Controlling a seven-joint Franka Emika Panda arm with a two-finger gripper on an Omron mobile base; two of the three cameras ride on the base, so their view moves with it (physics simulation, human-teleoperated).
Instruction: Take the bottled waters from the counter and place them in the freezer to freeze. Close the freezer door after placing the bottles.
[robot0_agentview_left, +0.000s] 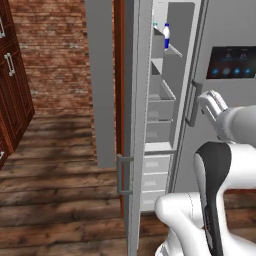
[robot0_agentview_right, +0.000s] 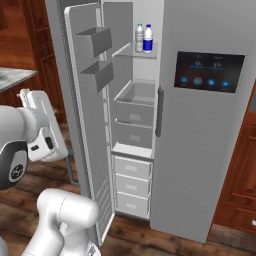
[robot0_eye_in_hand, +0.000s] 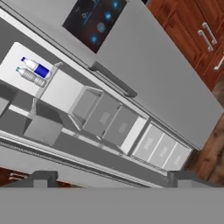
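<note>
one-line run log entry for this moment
bottled waters: both upright on upper freezer shelf | freezer door: wide open, not yet closed | gripper: open, empty, facing the freezer

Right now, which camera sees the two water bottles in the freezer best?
The right base view: both bottled waters stand upright on the top shelf. The left base view hides them partly behind the door bin; the hand view shows them small and sideways.

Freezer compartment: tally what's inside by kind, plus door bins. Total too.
Bottled waters: 2, on the top shelf: one, the other
Open bins below that shelf: 2, upper, lower
Closed drawers at the bottom: 3, top, middle, lowest
Bins on the open freezer door: 2, upper, lower
Total: 9
</note>
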